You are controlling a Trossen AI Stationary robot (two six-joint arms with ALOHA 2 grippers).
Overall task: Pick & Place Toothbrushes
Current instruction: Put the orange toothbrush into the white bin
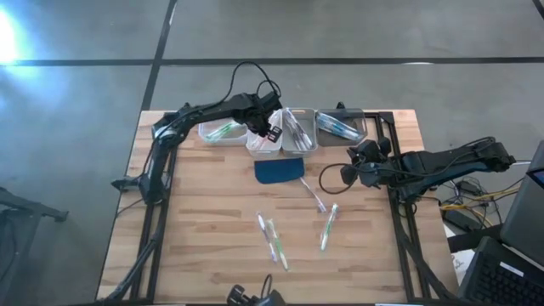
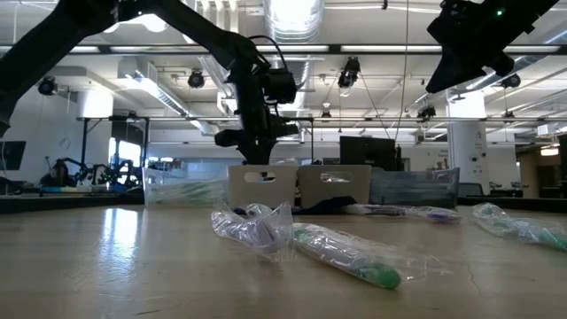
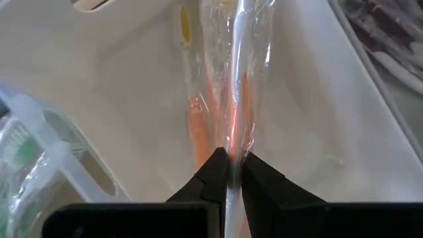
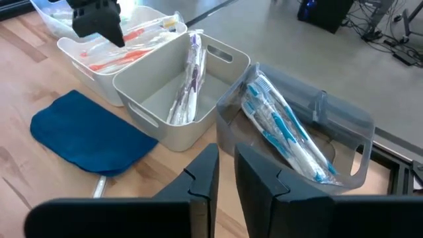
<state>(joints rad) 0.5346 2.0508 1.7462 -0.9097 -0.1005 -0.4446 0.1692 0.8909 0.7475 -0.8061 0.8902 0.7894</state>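
Toothbrushes: an orange wrapped toothbrush (image 3: 232, 99) pinched in left tool (image 3: 229, 173) over white bin (image 1: 264, 141).
Right tool (image 4: 225, 173) nearly pressed together, holding nothing, hovering near clear bin (image 4: 344, 125) of blue ones. Four loose toothbrushes (image 1: 274, 240) lie on desk (image 1: 204, 221) below blue pad (image 1: 279, 170).

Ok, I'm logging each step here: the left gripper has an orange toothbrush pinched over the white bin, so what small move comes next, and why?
Probably open the left gripper: it is shut on the wrapped orange toothbrush, which already hangs inside the white bin with other orange ones.
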